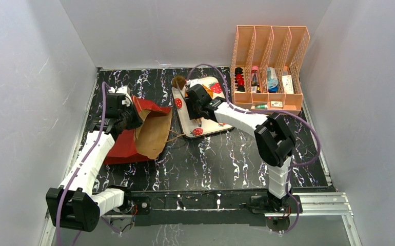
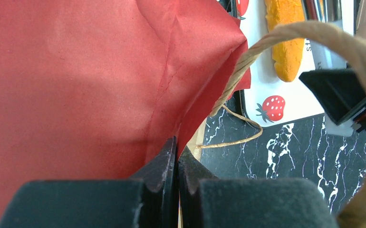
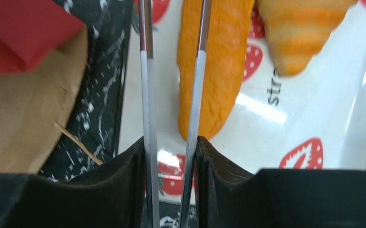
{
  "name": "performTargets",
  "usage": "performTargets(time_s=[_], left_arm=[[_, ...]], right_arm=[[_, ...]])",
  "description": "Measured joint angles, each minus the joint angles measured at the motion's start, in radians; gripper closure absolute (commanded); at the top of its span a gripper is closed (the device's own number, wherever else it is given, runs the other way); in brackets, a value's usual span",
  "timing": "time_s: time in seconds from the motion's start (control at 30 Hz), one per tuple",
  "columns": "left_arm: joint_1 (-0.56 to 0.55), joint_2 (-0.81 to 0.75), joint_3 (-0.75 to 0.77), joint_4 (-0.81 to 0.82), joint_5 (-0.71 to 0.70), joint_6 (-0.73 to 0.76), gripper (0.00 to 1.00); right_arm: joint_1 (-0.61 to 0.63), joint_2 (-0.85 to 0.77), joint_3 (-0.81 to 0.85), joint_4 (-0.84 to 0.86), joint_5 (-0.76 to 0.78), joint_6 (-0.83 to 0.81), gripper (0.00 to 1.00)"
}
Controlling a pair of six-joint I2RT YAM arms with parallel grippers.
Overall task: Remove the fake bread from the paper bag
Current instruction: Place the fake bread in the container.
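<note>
The fingers [image 2: 159, 166] of the left gripper [image 2: 177, 151] are pressed flat together on a fold of red paper at the rim of the paper bag [image 2: 76, 71]. By this pinch the mouth appears to be lifted and held open, so that the inside can be reached. A twine handle [image 2: 285, 35] is looped loosely past that gripper on the side toward the strawberry-print tray [image 3: 314, 109]. The fingers [image 3: 129, 161] of the right gripper [image 3: 171, 142] are set narrow and clamped on the metal tongs [image 3: 145, 71], whose two blades are held a little apart above the tray. A dark round roll is held between the blades' tips. The bag is laid on its side just left of the tray, its long axis running toward it. Its mouth and handles are turned to the tray and its red base is turned away, which suits short transfers. Of the fake bread, the baguette [image 3: 214, 71] is laid on the tray beside the blades, its long axis lengthwise along the tray and nearly parallel with the tongs, one rounded end pointing back toward the right gripper. A croissant [image 3: 297, 33] is set just beside it. Whether more bread is left in the bag cannot be told.
</note>
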Motion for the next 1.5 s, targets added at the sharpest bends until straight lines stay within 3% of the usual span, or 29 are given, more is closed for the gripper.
performTargets(time_s=[0.4, 1.27, 1.5], left_arm=[[0.000, -0.027, 0.000, -0.018, -0.008, -0.001, 1.00], [0.000, -0.011, 0.002, -0.023, 0.005, 0.005, 1.00], [0.000, -0.009, 0.002, -0.024, 0.013, 0.026, 1.00]], right_arm=[[0.034, -0.206, -0.242, -0.002, -0.010, 0.072, 1.00], [0.100, -0.264, -0.254, -0.104, 0.051, 0.129, 1.00], [0.126, -0.430, -0.287, -0.116, 0.032, 0.130, 1.00]])
